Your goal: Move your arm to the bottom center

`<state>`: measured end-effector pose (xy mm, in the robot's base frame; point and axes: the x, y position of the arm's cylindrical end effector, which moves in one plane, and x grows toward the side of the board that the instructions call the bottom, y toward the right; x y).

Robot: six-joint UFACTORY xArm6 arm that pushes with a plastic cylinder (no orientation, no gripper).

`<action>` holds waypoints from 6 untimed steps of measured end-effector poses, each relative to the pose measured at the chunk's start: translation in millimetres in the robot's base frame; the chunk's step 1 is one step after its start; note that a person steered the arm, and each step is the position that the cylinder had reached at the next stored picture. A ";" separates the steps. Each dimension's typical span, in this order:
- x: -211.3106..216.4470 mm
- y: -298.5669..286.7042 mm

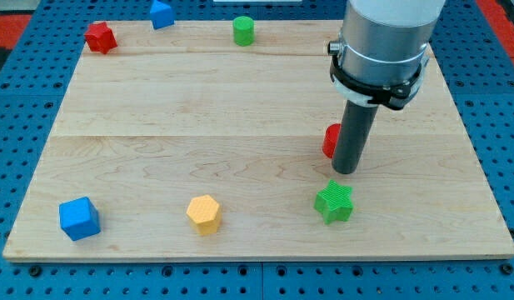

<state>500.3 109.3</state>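
My tip (346, 171) rests on the wooden board (198, 108) at the view's right of centre. A red block (330, 140), partly hidden by the rod, sits just to the tip's upper left, touching or nearly touching the rod. A green star block (334, 202) lies just below the tip. A yellow hexagonal block (204, 214) sits at the bottom centre-left, and a blue cube (79, 218) at the bottom left.
A red star-like block (100, 37) sits at the top left, a blue block (161, 13) at the top edge, and a green cylinder (243, 31) at the top centre. The board lies on a blue pegboard table (23, 75).
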 end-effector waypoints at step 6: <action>106.4 -165.8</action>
